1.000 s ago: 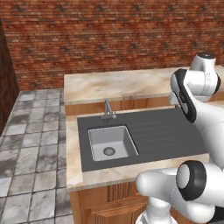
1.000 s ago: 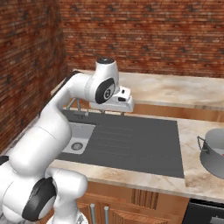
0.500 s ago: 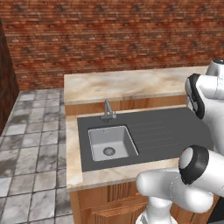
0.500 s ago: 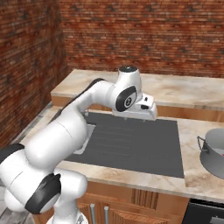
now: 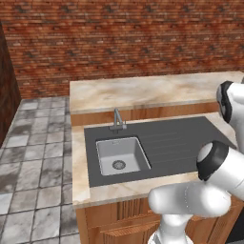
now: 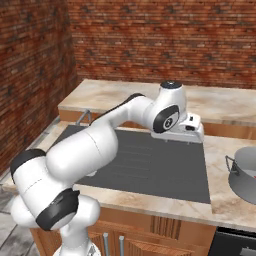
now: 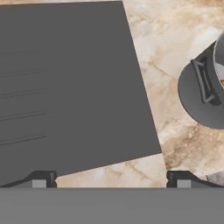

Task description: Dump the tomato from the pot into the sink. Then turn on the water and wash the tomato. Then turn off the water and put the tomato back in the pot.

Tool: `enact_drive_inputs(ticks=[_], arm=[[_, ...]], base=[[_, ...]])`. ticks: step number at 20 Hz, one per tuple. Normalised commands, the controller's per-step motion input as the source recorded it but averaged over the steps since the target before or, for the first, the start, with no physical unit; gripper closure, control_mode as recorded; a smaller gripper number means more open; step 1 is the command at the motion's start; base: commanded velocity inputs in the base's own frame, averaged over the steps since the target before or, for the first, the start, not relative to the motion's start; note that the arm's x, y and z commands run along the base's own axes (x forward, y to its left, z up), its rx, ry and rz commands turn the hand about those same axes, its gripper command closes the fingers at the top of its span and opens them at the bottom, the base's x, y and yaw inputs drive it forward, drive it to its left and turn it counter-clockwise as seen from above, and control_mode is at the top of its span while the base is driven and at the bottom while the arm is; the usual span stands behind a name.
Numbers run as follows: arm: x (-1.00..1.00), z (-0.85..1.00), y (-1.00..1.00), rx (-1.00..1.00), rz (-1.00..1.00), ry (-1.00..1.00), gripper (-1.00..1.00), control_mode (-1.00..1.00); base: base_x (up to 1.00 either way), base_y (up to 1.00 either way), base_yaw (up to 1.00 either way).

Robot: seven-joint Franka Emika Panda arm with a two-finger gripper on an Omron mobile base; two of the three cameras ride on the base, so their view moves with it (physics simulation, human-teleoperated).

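The grey metal pot (image 6: 244, 175) stands on the marble counter right of the drainboard, cut off by the frame edge. In the hand view the pot (image 7: 202, 94) shows its side handle, and a red sliver of the tomato (image 7: 222, 82) sits inside it at the edge. My gripper (image 6: 186, 139) hangs over the drainboard's far right corner, left of the pot and apart from it. Its fingertips (image 7: 41, 179) stand wide apart, so the gripper (image 7: 111, 180) is open and holds nothing. The sink (image 5: 121, 155) lies far left, with the faucet (image 5: 117, 119) behind it and no stream running.
The dark ribbed drainboard (image 5: 176, 138) spans between basin and pot. A raised marble counter ledge (image 6: 220, 102) runs behind it under the brick wall. My own arm (image 6: 120, 125) stretches across the plate and hides the basin in the right base view.
The arm has swung rightward across the drainboard, carrying the hand from near the faucet to the plate's right end beside the pot. The jaws stayed open.
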Motion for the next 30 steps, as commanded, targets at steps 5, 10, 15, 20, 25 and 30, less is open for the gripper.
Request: enact_drive_inputs(ticks=[5,10,15,20,25,30], arm=[[-0.03,0.0,-0.73,0.0,0.0,0.0,-1.0,-1.0],[-0.02,-0.02,-0.54,0.0,0.0,0.0,-1.0,-1.0],[0.0,-0.05,-0.48,0.0,0.0,0.0,-1.0,-1.0],[0.0,-0.12,-0.4,0.0,0.01,0.0,-1.0,-1.0],[0.0,-0.22,-0.27,0.0,0.03,0.0,-1.0,-1.0],[0.0,-0.22,-0.19,-0.01,0.05,-0.01,-1.0,-1.0]], base=[[0.0,0.0,0.0],[0.0,0.0,0.0],[0.0,0.0,0.0],[0.0,0.0,0.0],[0.0,0.0,0.0],[0.0,0.0,0.0]])
